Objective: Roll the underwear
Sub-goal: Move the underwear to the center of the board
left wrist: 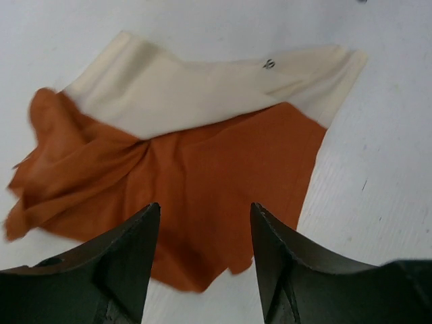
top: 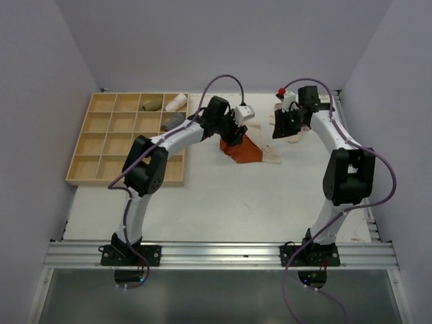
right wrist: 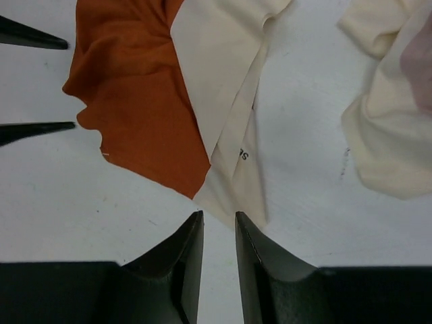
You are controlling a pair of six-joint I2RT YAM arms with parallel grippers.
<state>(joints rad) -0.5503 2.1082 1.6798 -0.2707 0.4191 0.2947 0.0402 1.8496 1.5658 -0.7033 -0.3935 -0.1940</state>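
The rust-orange underwear with a cream waistband lies flat and partly crumpled on the white table, also visible from above. My left gripper is open, its fingers straddling the near edge of the orange cloth; it is over the cloth's left side in the top view. My right gripper stands open by a narrow gap, with the corner of the cream waistband right at its tips. The pale beige underwear lies bunched to the right, under the right wrist.
A wooden grid tray sits at the back left, with rolled garments in its far cells: olive, white and grey. White walls close in the table on three sides.
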